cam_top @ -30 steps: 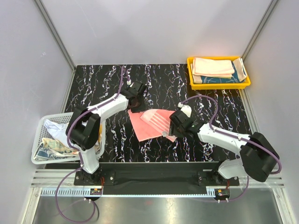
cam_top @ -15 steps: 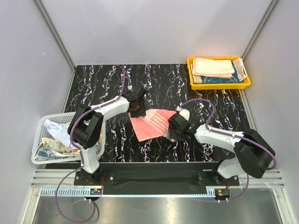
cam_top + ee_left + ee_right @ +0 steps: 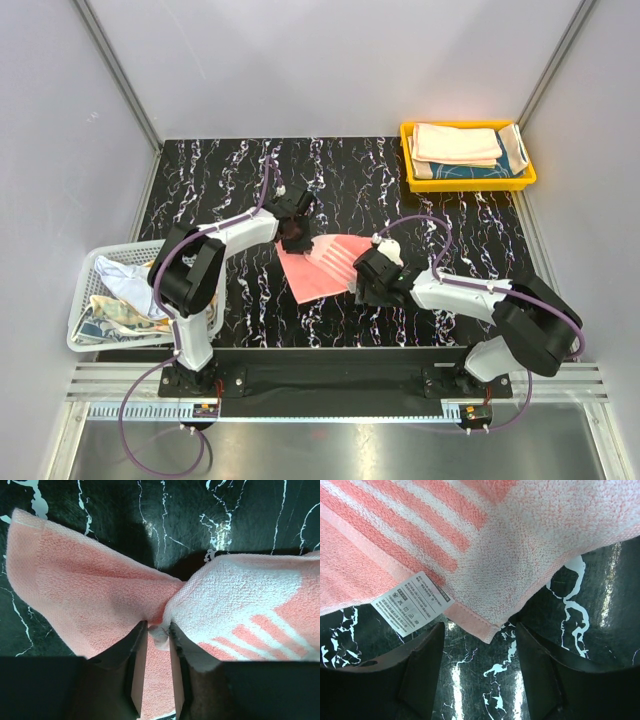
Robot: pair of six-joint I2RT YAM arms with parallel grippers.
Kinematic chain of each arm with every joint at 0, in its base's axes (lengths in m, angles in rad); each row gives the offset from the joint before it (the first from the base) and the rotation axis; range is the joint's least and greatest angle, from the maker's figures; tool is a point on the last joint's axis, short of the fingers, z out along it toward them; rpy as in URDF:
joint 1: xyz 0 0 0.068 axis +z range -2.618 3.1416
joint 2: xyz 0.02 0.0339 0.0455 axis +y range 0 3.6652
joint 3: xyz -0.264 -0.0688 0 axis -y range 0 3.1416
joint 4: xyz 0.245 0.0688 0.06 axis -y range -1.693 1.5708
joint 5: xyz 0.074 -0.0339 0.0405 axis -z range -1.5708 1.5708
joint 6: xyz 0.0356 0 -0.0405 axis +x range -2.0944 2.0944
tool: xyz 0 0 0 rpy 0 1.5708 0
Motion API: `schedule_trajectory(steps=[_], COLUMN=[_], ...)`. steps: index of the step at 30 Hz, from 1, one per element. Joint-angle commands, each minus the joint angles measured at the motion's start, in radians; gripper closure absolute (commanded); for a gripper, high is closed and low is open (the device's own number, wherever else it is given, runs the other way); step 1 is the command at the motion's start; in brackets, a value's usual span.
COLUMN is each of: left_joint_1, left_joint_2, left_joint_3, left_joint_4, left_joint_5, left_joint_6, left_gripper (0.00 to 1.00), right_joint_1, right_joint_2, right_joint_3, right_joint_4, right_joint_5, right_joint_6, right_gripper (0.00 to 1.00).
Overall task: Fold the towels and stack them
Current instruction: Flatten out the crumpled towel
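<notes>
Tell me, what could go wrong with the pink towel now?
The left gripper pinches only a small bunch of the pink towel, so it might slip out when lifted. The right gripper stands open around the towel's corner; it may miss it or catch only the care label.

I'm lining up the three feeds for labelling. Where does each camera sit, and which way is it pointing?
Top external: above and behind the arms, looking down on the black table; both arms and bases show.
Left wrist: on the left arm, looking down past the left gripper, which pinches a bunched fold of the pink towel.
Right wrist: on the right arm, looking down past the open right gripper at the towel's labelled corner.
Shared: all three show the pink towel.
</notes>
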Motion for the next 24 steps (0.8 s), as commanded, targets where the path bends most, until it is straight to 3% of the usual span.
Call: schedule_trajectory(steps=[1, 4, 8, 9, 20, 24], left_joint_1=[0.004, 0.004, 0.005, 0.004, -0.007, -0.030], left_joint_2=[-0.011, -0.022, -0.034, -0.040, -0.123, -0.189], left_joint_3=[-0.010, -0.017, -0.022, -0.022, -0.028, -0.020], left_joint_4=[0.049, 0.052, 0.061, 0.061, 0.049, 0.015], left_joint_5=[0.026, 0.028, 0.030, 0.030, 0.060, 0.011], left_joint_6=[0.004, 0.004, 0.003, 0.004, 0.018, 0.047], left_gripper=[0.77, 0.89, 0.99, 1.00, 1.00, 1.00], right_joint_1=[0.010, 0.010, 0.010, 0.010, 0.010, 0.010], right_joint_2=[0.014, -0.005, -0.022, -0.024, -0.077, -0.201], right_joint_3=[-0.008, -0.012, -0.017, -0.015, 0.017, 0.084], right_joint_4=[0.008, -0.006, -0.009, -0.008, -0.098, -0.224], right_joint_5=[0.024, 0.044, 0.044, 0.043, 0.081, 0.147], right_joint_6=[0.035, 0.038, 0.043, 0.044, 0.023, -0.011], right_gripper=[0.35, 0.41, 0.61, 0.69, 0.99, 1.00])
